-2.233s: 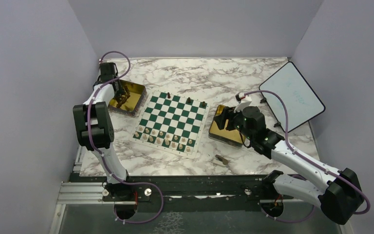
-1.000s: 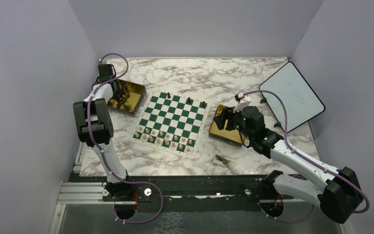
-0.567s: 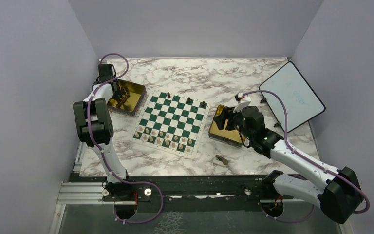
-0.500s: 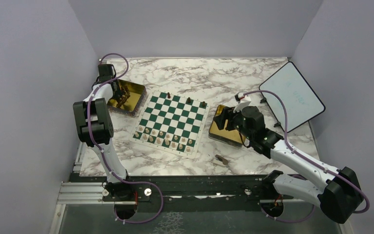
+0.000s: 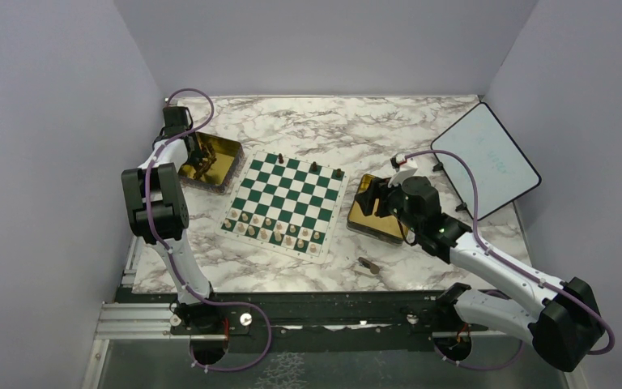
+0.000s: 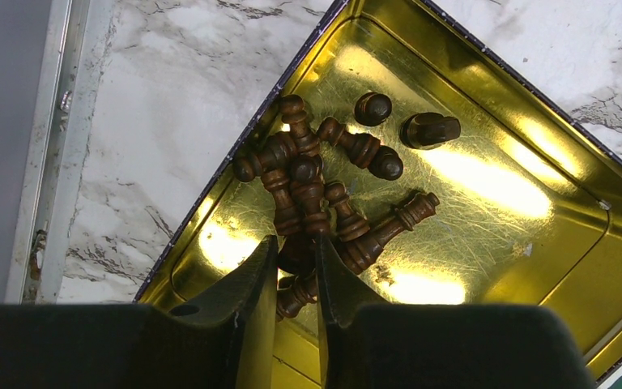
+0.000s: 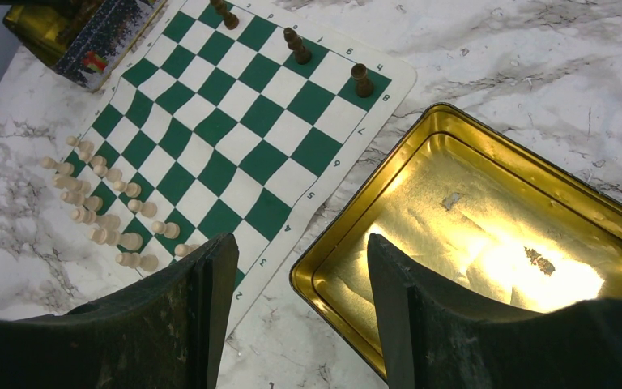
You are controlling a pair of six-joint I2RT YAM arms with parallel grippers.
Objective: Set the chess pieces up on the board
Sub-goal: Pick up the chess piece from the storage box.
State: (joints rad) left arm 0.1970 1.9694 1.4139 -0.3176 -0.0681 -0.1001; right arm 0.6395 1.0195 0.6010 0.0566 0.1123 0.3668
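The green and white board (image 5: 291,188) lies mid-table and also shows in the right wrist view (image 7: 210,121). Beige pieces (image 5: 275,230) fill its near rows. Three dark brown pieces (image 5: 314,167) stand on its far row. My left gripper (image 5: 202,165) is down in the left gold tin (image 5: 228,146). It is shut on a dark brown piece (image 6: 296,253) at the near end of a heap of dark pieces (image 6: 324,174). My right gripper (image 7: 301,251) is open and empty above the left edge of the right gold tin (image 7: 486,235).
One dark piece (image 5: 366,264) lies on its side on the marble in front of the right tin (image 5: 358,212), which holds no pieces. A black-rimmed white tablet (image 5: 486,158) leans at the far right. Walls close in the left, back and right sides.
The left arm shifted slightly over the left tin between the earliest frame and one second ago. Since then nothing has visibly moved. The right arm has stayed still.
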